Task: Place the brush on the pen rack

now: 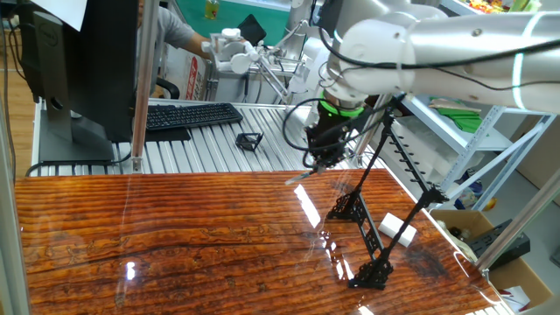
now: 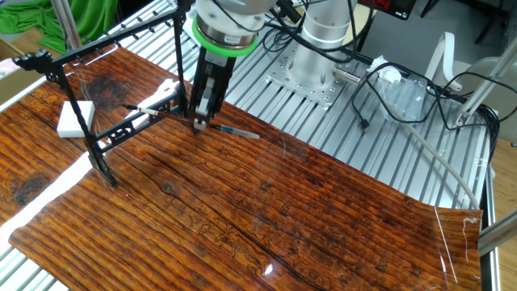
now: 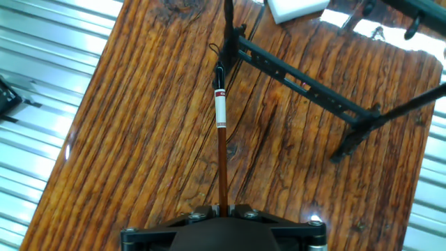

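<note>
Clamped on the brush (image 3: 221,150), the gripper (image 2: 200,123) hung above the wooden table (image 2: 266,210) beside the pen rack (image 2: 105,133), fingers pointing steeply down, so the thin stick was carried roughly level, clear of the surface. Judging from that pose, the brush was held by its dark handle, leaving its pale banded end free to project toward the rack's slanted rods, where it had not yet been laid. A white block (image 2: 74,118) lay by the rack's far foot, apart from the brush.
</note>
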